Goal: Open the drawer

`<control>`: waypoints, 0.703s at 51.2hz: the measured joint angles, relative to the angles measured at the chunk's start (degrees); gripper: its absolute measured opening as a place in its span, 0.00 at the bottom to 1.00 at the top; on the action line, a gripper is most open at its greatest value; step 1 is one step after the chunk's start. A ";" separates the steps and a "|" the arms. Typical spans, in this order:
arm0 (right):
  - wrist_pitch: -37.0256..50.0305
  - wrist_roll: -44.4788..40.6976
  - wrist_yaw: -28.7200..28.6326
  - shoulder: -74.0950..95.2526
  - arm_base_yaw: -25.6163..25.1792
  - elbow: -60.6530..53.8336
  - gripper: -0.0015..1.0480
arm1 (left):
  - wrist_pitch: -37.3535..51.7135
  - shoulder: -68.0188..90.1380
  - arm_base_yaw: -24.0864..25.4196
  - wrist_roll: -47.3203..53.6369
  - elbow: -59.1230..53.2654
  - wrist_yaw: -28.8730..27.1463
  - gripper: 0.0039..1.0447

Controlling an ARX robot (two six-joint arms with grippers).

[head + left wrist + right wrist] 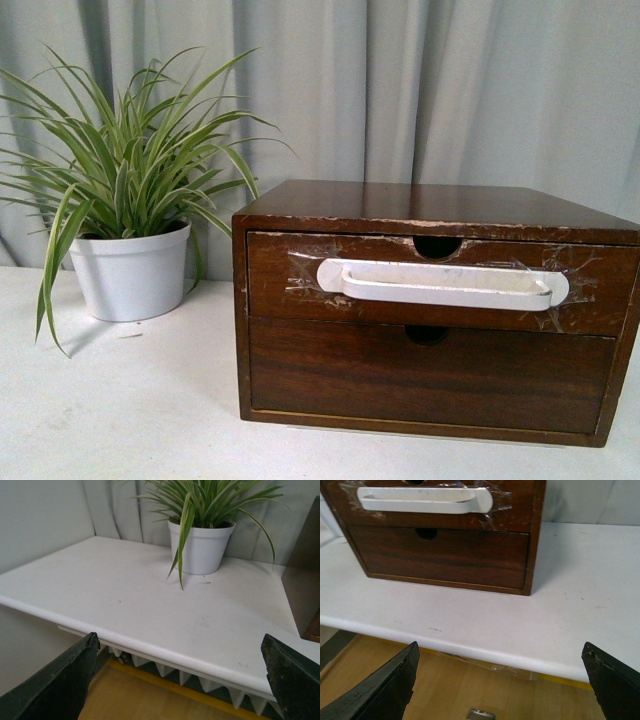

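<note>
Drawer [400, 256] faces the robot; its handle [442, 284] runs horizontally. Left gripper [179, 647] and right gripper [500, 649] are spread wide and empty.

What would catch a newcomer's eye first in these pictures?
The long white handle, taped across the upper drawer of a dark wooden two-drawer box at centre-right on the white table; that drawer is shut. Next, the striped green plant in a white pot, to the box's left. The left gripper and right gripper both hang open short of the table's near edge, touching nothing.
</note>
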 joint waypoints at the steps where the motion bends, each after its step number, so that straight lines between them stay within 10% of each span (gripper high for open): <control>1: 0.28 -0.63 -0.39 1.22 0.04 0.70 0.91 | 0.74 1.53 -0.35 0.72 0.70 0.48 0.94; 24: -2.49 -25.29 -2.34 32.44 8.46 25.68 0.91 | 0.70 42.05 -5.38 33.77 23.06 30.58 0.94; 36: -7.63 -35.21 -0.87 44.09 10.34 36.63 0.91 | -8.24 55.36 -9.62 43.85 37.86 35.01 0.94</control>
